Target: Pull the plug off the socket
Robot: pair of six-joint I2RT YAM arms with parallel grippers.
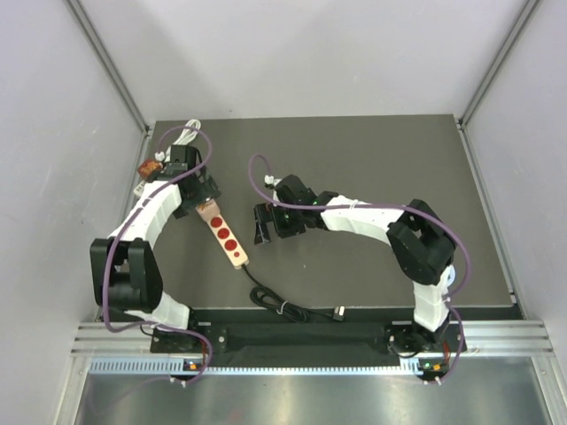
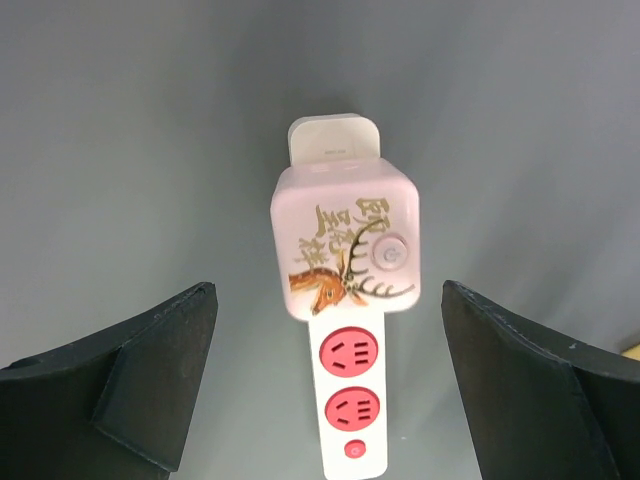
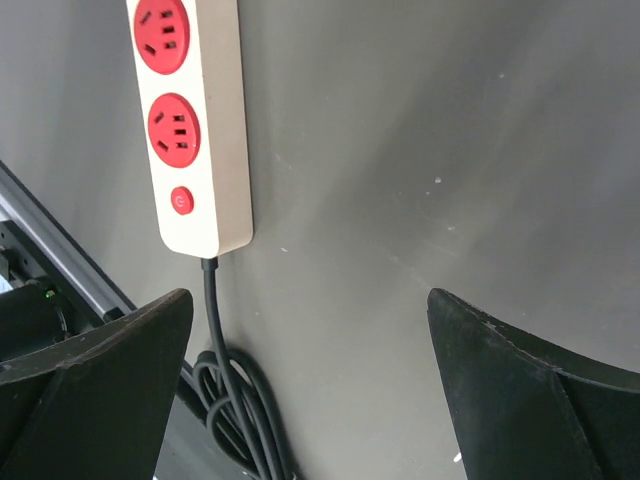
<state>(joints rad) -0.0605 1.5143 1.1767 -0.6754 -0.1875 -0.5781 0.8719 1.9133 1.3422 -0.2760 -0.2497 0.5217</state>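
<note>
A white power strip with red sockets lies on the dark table, left of centre. A pink cube plug with a deer picture sits in its far end. In the left wrist view the plug stands on the strip with two free red sockets nearer the camera. My left gripper is open above the plug end, its fingers wide apart and touching nothing. My right gripper is open and empty, just right of the strip near its cable end.
The strip's black cable coils toward the table's front edge and shows in the right wrist view. A small orange-brown object and a white cable bundle lie at the far left corner. Grey walls enclose the table.
</note>
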